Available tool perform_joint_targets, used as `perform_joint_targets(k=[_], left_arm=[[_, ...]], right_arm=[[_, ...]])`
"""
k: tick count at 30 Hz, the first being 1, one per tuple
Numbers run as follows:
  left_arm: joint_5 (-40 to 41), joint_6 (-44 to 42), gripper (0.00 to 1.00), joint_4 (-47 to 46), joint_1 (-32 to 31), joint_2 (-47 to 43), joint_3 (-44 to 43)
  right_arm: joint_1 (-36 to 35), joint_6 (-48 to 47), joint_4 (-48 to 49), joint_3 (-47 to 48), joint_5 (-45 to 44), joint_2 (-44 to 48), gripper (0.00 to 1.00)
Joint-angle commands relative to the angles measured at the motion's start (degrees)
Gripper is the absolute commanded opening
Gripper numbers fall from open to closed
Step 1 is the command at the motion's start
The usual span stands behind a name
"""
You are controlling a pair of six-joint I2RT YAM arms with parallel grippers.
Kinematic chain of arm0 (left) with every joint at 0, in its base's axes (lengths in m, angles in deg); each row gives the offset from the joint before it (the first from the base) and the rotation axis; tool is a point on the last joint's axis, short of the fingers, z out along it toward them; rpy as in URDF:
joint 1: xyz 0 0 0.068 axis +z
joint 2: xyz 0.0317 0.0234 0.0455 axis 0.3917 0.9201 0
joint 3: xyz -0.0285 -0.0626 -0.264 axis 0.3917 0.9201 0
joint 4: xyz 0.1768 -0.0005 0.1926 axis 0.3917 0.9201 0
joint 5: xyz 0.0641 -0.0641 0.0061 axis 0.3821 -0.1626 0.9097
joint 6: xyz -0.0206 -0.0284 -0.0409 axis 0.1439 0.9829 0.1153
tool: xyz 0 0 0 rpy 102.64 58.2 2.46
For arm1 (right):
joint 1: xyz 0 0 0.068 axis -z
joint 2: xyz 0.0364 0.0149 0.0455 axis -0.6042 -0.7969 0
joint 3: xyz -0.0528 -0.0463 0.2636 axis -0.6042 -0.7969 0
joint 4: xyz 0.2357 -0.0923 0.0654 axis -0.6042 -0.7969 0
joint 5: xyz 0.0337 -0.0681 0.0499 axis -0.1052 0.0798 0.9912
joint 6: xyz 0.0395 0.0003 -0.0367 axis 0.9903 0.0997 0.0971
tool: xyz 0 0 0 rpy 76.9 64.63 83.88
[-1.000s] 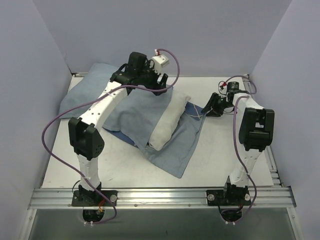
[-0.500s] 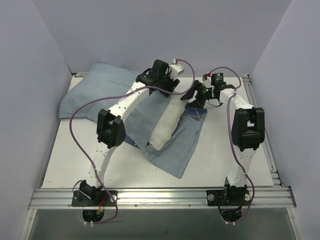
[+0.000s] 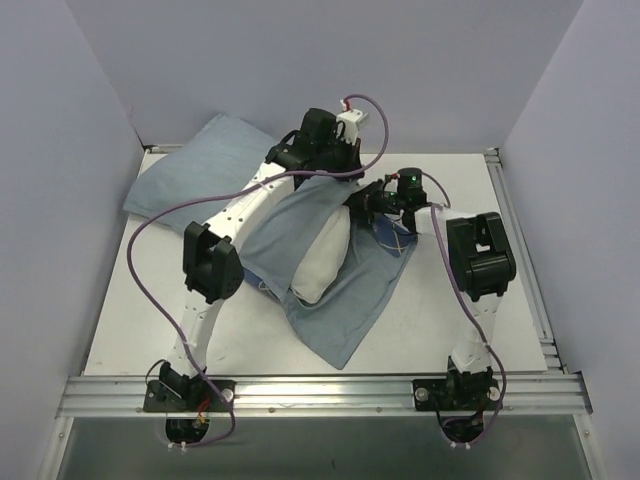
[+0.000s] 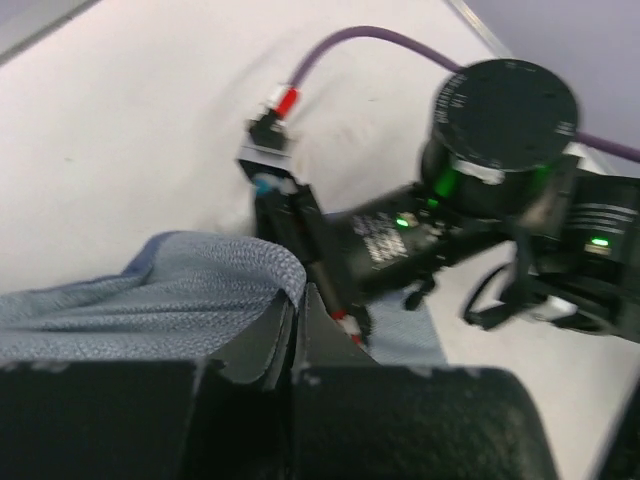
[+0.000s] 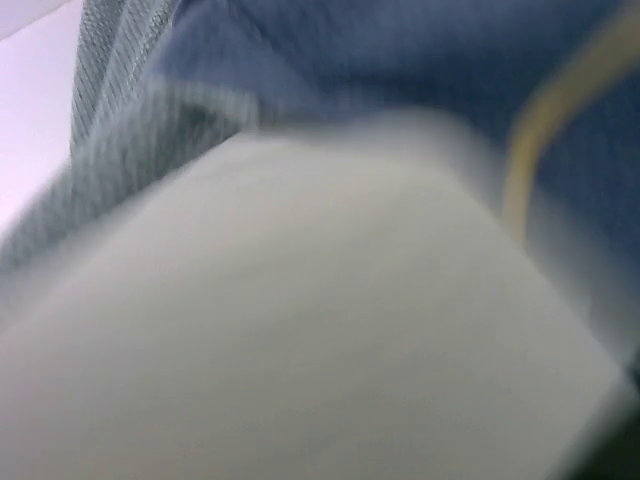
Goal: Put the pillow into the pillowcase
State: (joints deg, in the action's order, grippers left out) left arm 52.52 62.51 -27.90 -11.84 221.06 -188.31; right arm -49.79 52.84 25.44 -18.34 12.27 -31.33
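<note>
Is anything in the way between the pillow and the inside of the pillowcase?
Nothing visible does. The left fingers pinch the upper layer of the pillowcase, lifted over the pillow, which lies on the lower layer. The right fingers are at the pillow's far end.

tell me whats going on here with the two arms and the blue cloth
Two robot arms are working a white pillow into a blue pillowcase. The left gripper is shut on the pillowcase's upper edge at the far end. The right gripper is close against the pillow's far end; whether it grips anything can't be told. The pillow lies partly covered, its near end showing.
</note>
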Motion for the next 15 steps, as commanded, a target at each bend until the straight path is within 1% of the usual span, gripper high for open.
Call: perform_joint_targets(k=[1, 2, 3, 5, 6, 7, 8, 9, 10, 11, 12, 13, 14, 15], left_arm=[[-8.96, 11.94, 0.0, -15.08, -6.41, -11.11, 7.95], [-7.39, 11.94, 0.0, -16.91, -6.59, -12.85, 10.24], [-7.29, 12.37, 0.0, -18.24, -6.42, -13.48, 14.87], [-7.72, 12.47, 0.0, -18.69, -6.06, -13.58, 16.67], [-8.51, 11.94, 0.0, -17.73, -5.63, -13.14, 16.94], [-8.6, 11.33, 0.01, -16.24, -5.36, -12.87, 17.03], [-9.04, 10.19, 0.12, -14.58, -5.19, -13.22, 17.9], [-11.31, 9.14, 0.32, -14.04, -4.49, -13.83, 18.87], [-10.81, 7.73, 0.67, -12.81, -4.22, -16.36, 21.14], [-10.37, 4.59, 0.75, -11.58, -4.04, -18.21, 22.99], [-9.75, 2.82, 0.77, -11.4, -3.69, -20.41, 25.01], [-7.66, 1.41, 0.79, -11.13, -2.99, -25.22, 29.99], [-6.77, -1.74, 0.79, -10.26, -2.64, -27.53, 32.21], [-5.19, -4.12, 0.79, -9.04, -2.63, -29.81, 34.5]], right_arm=[[-1.18, 8.9, 11.94, 2.64, 2.01, 2.34, 0.04], [-0.74, 8.36, 12.28, 2.91, 2.36, 1.72, 0.04], [-0.21, 7.49, 11.68, 3.43, 2.8, 1.28, 0.04], [0.58, 4.5, 10.01, 4.84, 3.07, -0.3, 0.06], [2.32, 3.27, 9.22, 5.45, 2.72, -0.83, 0.08], [3.47, 1.96, 7.99, 6.07, 1.67, -1.88, 0.13], [4.35, -1.62, 5.2, 8.25, 1.49, -2.15, 0.15], [6.62, -3.57, 3.69, 9.4, 1.49, -2.59, 0.2], [7.52, -6.81, 0.8, 10.72, 1.4, -2.42, 0.36], [8.48, -11.72, -5.06, 12.38, 1.05, -2.16, 0.43], [9.19, -13.77, -6.68, 12.66, 1.31, -1.02, 0.47], [10.24, -15.27, -8.35, 12.66, 1.75, -0.14, 0.51], [10.6, -16.41, -12.11, 11.71, 2.8, 0.83, 0.52], [10.86, -19.82, -14.06, 10.91, 3.15, 3.36, 0.56]])
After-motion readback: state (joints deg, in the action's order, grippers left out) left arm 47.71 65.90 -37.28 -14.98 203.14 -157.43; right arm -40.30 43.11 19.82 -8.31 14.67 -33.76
